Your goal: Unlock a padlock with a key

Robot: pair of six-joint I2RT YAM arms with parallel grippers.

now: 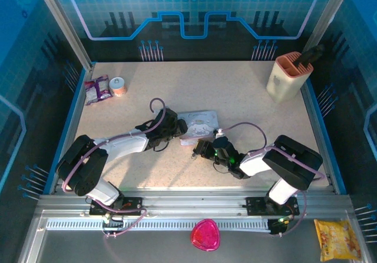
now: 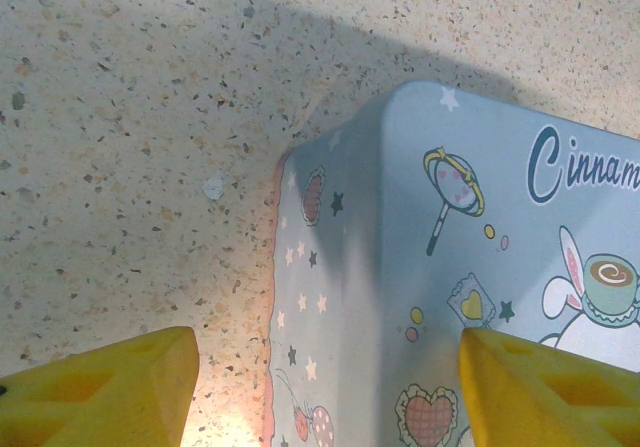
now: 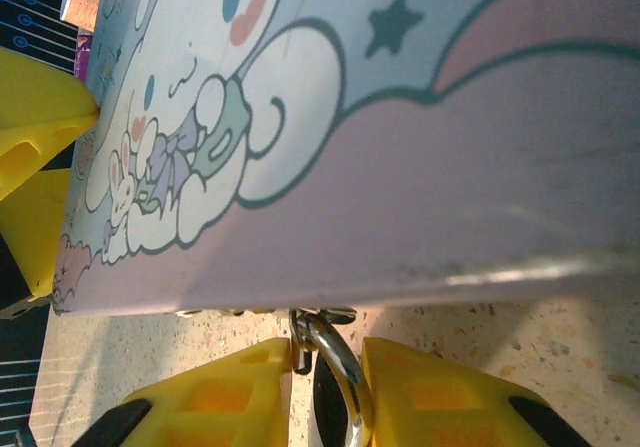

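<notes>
Room: we see blue panelled walls (image 1: 235,10) enclosing a speckled beige desk (image 1: 235,92).
10 o'clock: a purple snack packet (image 1: 97,89) beside a small round tub (image 1: 119,86).
Left pincer (image 2: 330,387): spread, straddling the cartoon tin (image 2: 400,227) at its corner.
Padlock (image 3: 336,352): at the tin's edge, mid-desk.
Right pincer (image 3: 328,359): pinching the padlock.
2 o'clock: a beige holder (image 1: 287,77).

Top view looking down, wrist views close — both seemingly on tin (image 2: 420,267)
</notes>
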